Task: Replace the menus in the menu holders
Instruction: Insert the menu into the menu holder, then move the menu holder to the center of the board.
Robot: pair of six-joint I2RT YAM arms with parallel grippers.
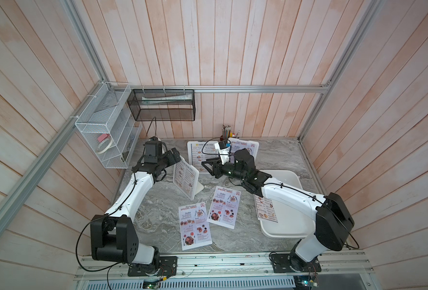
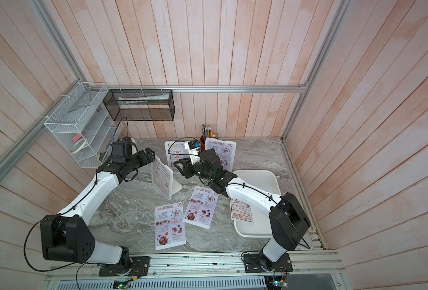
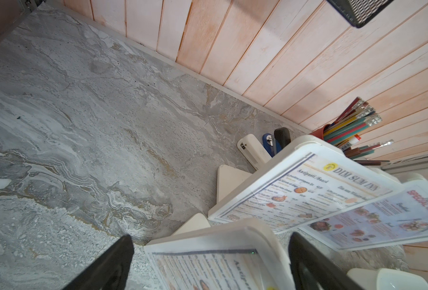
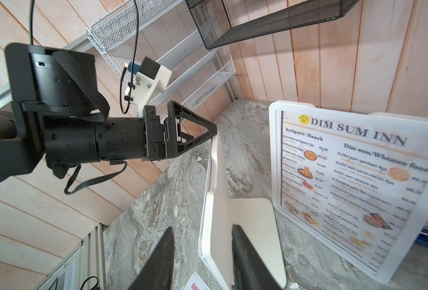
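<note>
The near holder (image 1: 185, 179), DIM SUM INN inside, is being straddled by the wide-spread fingers of the left gripper (image 3: 211, 238) and the half-spread ones of the right gripper (image 4: 203, 228), and is not visibly being pinched by either. About a third is being judged done. The back right holder (image 1: 252, 148) is showing SPECIAL MENU and one DIM SUM INN sheet (image 1: 267, 211) is lying on the tray (image 1: 287, 229), while two red sheets (image 1: 196, 228) are waiting on the table (image 1: 157, 213).
</note>
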